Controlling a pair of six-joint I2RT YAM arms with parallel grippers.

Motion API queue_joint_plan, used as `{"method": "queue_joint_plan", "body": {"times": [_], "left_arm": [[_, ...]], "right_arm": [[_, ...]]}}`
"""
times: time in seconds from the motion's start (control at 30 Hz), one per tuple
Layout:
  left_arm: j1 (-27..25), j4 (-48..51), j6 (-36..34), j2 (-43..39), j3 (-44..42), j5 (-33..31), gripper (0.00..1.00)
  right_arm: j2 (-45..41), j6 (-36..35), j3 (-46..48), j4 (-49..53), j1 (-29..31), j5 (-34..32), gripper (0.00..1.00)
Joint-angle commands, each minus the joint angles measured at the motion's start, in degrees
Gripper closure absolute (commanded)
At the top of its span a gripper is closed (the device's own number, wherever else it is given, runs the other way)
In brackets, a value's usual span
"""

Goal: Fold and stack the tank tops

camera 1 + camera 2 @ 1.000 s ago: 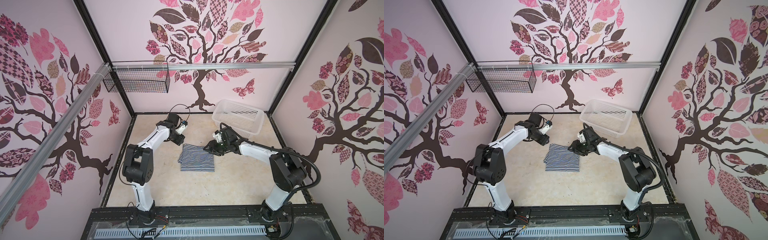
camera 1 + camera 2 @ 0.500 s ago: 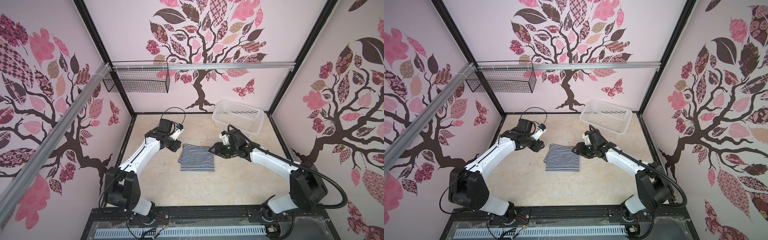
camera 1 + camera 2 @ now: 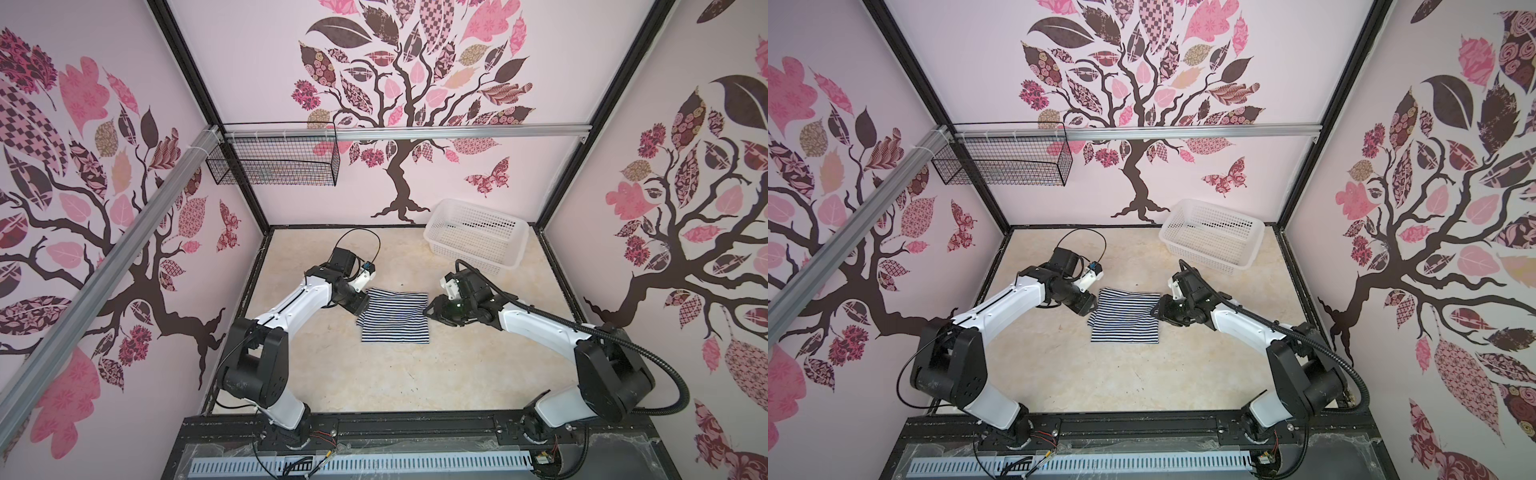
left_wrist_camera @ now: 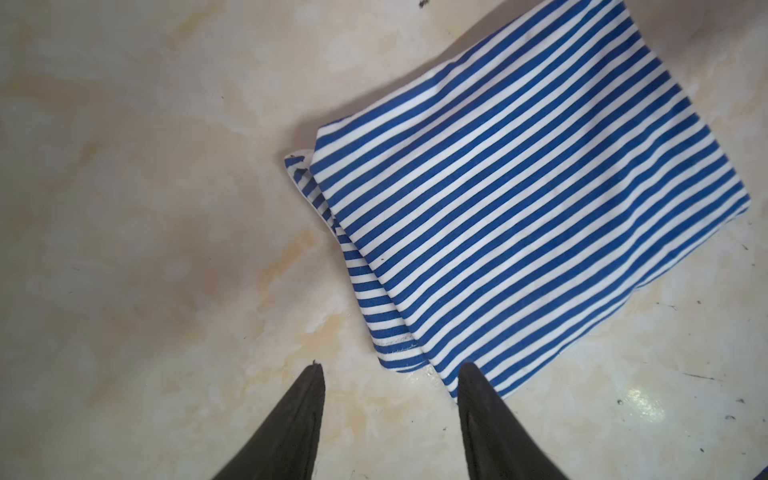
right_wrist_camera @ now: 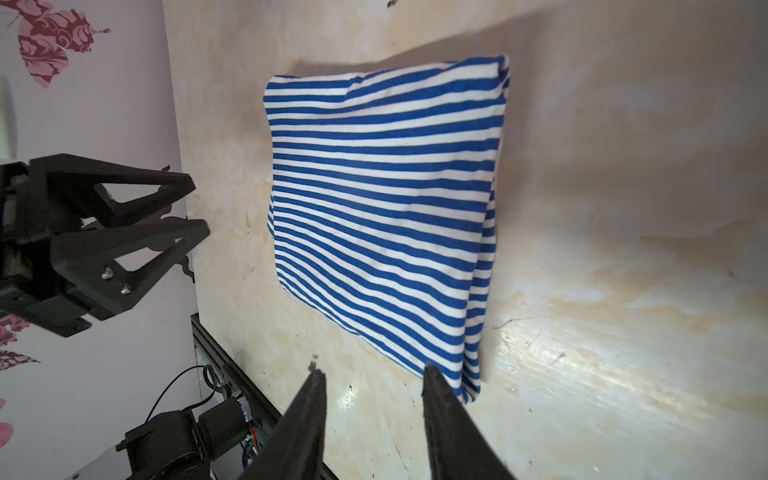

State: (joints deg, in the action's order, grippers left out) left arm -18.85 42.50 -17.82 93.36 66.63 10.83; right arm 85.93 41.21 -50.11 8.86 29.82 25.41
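Two folded striped tank tops point(image 3: 395, 318) lie stacked in the middle of the table point(image 3: 374, 382). The broader-striped one is on top, and a finer-striped edge peeks out beneath it on the left arm's side. The left tool point(image 3: 361, 307) hangs at the stack's left edge and the right tool point(image 3: 429, 311) at its right edge. Both have their jaws apart and hold nothing. A white perforated basket point(image 3: 469, 253) sits in the far right corner.
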Motion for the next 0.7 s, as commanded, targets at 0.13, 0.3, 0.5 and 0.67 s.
{"method": "queue_joint_plan", "body": {"times": [0.13,0.3,0.5,0.67], "left_arm": [[0.0,-0.3,0.9,0.7,-1.7,3.2,0.44],[0.0,-2.3,0.9,2.4,-3.2,3.0,0.44],[0.0,-1.6,1.2,6.1,-1.7,6.0,0.45],[-0.1,-1.0,1.3,8.1,-0.5,5.6,0.46]], "right_arm": [[0.0,0.2,1.3,-1.8,0.0,0.4,0.43],[0.7,0.7,4.6,-4.0,0.0,1.0,0.43],[0.2,1.2,6.7,-5.6,0.1,1.1,0.43],[0.4,1.0,7.0,-5.8,0.1,1.2,0.43]]}}
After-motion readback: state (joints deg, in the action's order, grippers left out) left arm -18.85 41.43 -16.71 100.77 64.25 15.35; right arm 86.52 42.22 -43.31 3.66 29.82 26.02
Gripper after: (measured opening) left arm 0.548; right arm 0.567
